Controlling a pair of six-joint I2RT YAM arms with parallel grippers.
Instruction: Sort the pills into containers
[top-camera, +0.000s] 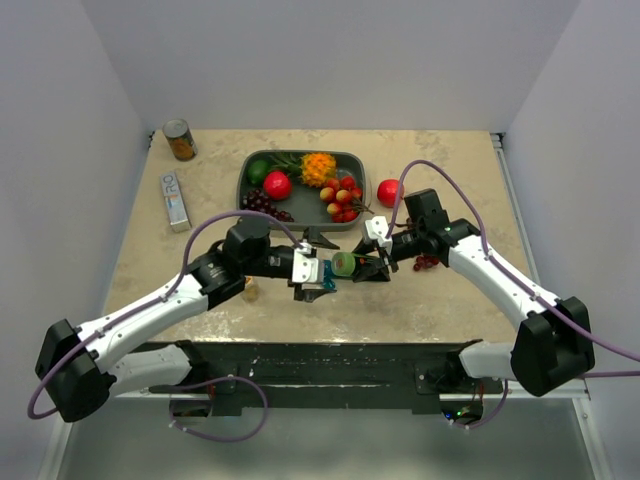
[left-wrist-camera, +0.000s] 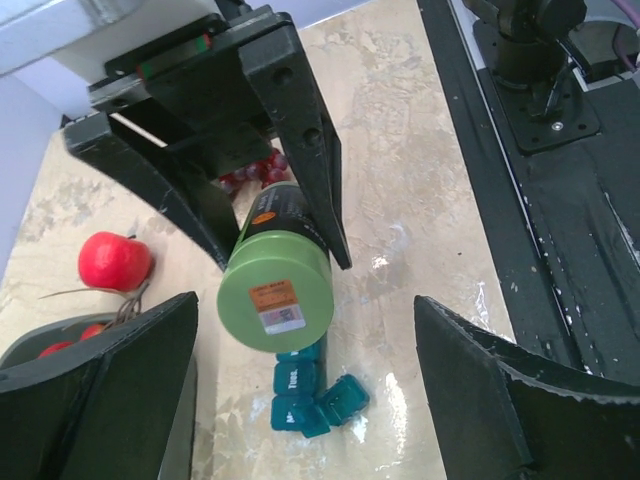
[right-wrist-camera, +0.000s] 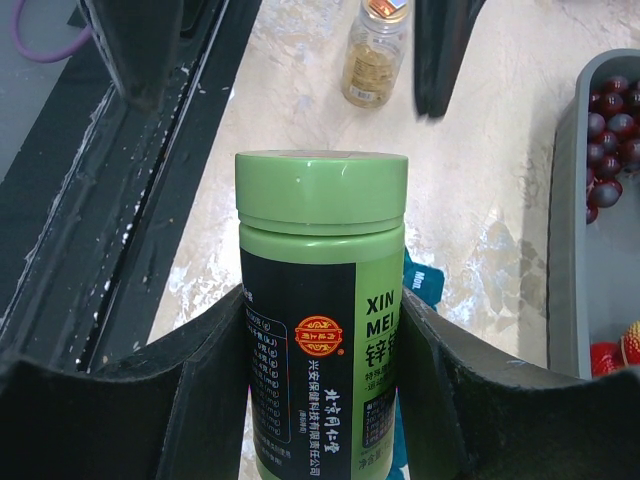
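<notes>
My right gripper (right-wrist-camera: 320, 400) is shut on a green pill bottle (right-wrist-camera: 320, 300) with a black label and its lid on, held tilted well above the table. In the left wrist view the bottle's flat end (left-wrist-camera: 275, 290) faces the camera, over the teal containers (left-wrist-camera: 310, 395). These cells lie on the table, some joined, one or two turned askew; one corner shows in the right wrist view (right-wrist-camera: 422, 285). My left gripper (left-wrist-camera: 305, 400) is open wide and empty, above the cells. In the top view both grippers meet near the front middle: left (top-camera: 320, 275), bottle, right.
A small amber pill bottle (right-wrist-camera: 373, 55) stands beyond, also in the top view (top-camera: 250, 290). A grey fruit tray (top-camera: 243, 172) sits at the back, with a tin can (top-camera: 180, 140), a white box (top-camera: 175, 200), a red apple (top-camera: 389, 192) and grapes (top-camera: 428, 262) around it.
</notes>
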